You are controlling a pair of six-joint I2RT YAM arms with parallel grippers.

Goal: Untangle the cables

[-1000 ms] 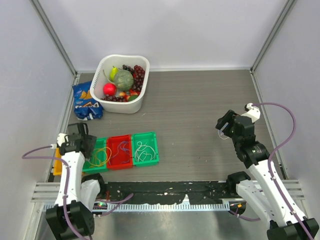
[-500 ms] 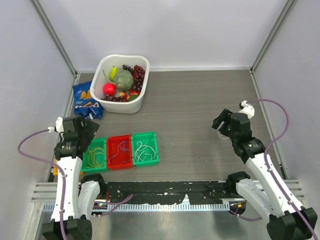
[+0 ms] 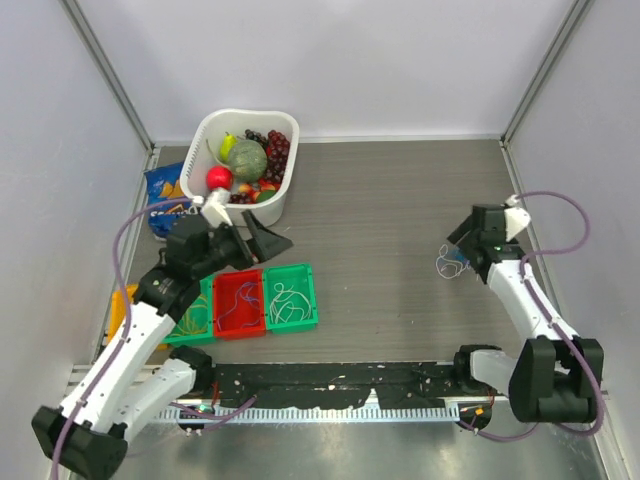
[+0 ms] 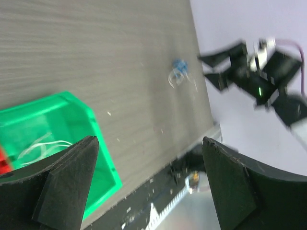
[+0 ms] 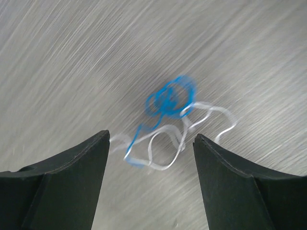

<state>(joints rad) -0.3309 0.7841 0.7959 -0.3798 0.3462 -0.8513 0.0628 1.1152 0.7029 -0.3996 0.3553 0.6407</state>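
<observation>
A small tangle of blue and white cables (image 3: pixel 448 265) lies on the grey table at the right; it also shows in the left wrist view (image 4: pixel 178 73) and in the right wrist view (image 5: pixel 168 125). My right gripper (image 3: pixel 460 250) is open and empty just above the tangle, its jaws either side of it (image 5: pixel 151 135). My left gripper (image 3: pixel 252 240) is open and empty above the back edge of the trays (image 4: pixel 148 141). Yellow cables (image 3: pixel 197 312), bluish cables (image 3: pixel 240 300) and white cables (image 3: pixel 287 297) lie in three separate trays.
A green tray (image 3: pixel 176 335), a red tray (image 3: pixel 240 326) and a green tray (image 3: pixel 312 296) stand in a row at the front left. A white basin (image 3: pixel 290 190) of fruit and a blue snack bag (image 3: pixel 168 208) are behind them. A black rail (image 3: pixel 340 378) runs along the near edge.
My left arm has swung from the left of the trays up and right, over their back edge. My right gripper has moved right and down towards the blue and white tangle.
</observation>
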